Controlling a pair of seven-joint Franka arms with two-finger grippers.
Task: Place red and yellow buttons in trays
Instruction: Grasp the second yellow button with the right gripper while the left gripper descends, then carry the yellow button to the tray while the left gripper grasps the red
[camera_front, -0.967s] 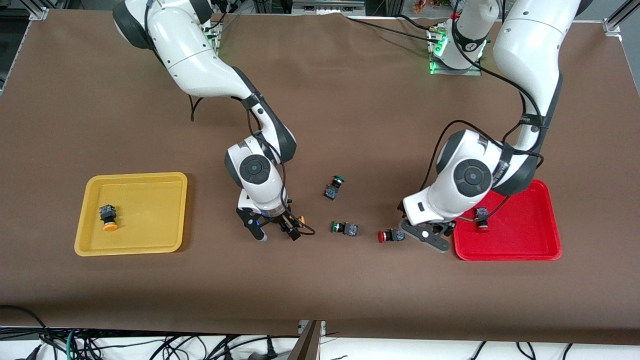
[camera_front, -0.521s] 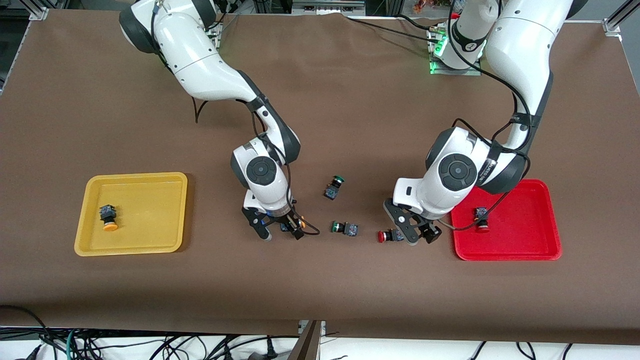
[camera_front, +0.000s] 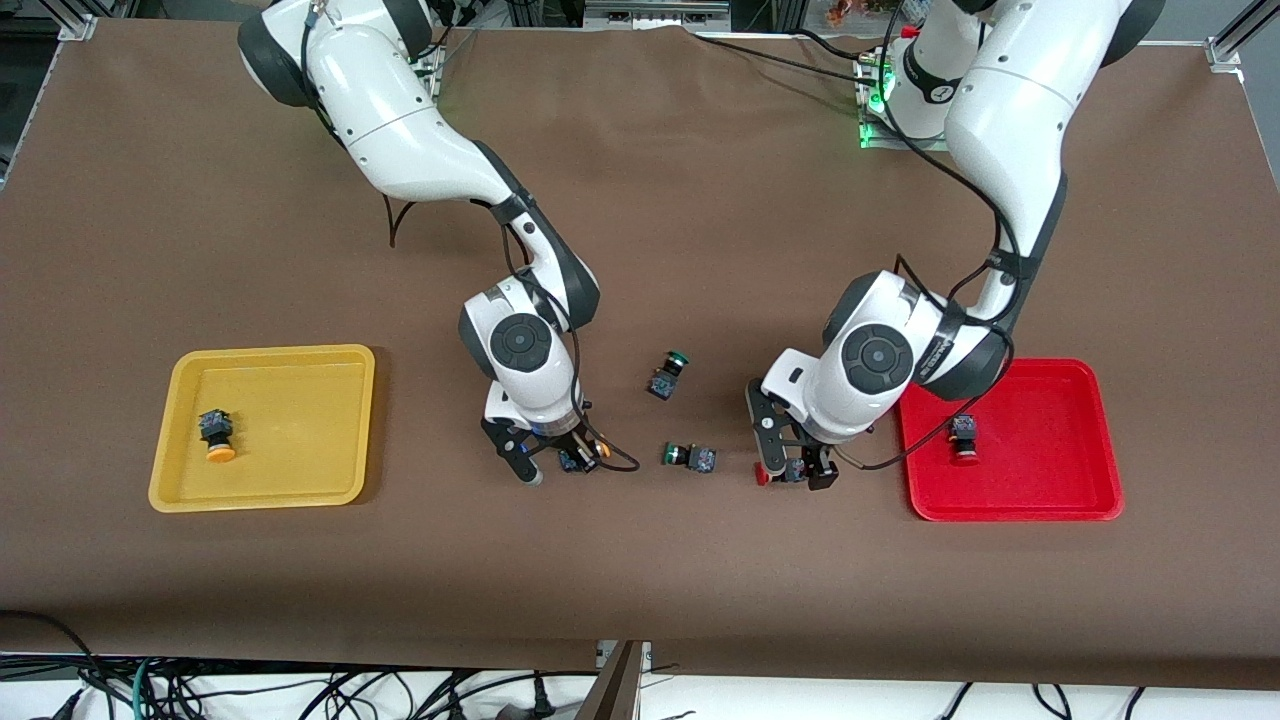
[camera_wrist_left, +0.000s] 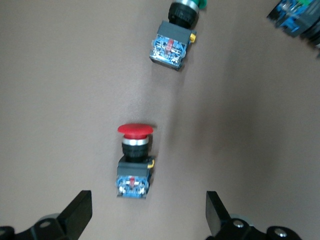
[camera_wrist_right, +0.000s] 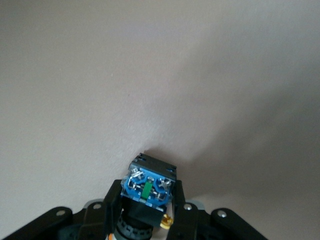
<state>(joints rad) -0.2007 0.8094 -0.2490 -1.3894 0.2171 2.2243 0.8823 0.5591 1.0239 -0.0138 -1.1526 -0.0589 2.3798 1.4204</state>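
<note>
the right gripper (camera_front: 558, 462) is down at the brown desk (camera_front: 640, 560), between the yellow tray (camera_front: 350, 425) and the green-capped switches, its jaws pinching a yellow button (camera_wrist_right: 149, 192) by the dark body; in the front view its orange cap (camera_front: 603, 449) pokes out beside the jaws. another yellow button (camera_front: 214, 433) lies on its side in the yellow tray, toward the right arm's end of the desk.

the left gripper (camera_front: 793, 470) hangs low over a red button (camera_wrist_left: 134, 162) that lies on its side on the desk, just beside the red tray (camera_front: 1090, 505). its jaws are spread wide, one finger on each side of the button and neither touching it. a second red button (camera_front: 964, 437) sits inside the red tray, toward the middle of the desk.

two green-capped switches lie between the grippers: one green switch (camera_front: 690, 457) level with the jaws, the other green switch (camera_front: 668, 374) farther from the front camera.
</note>
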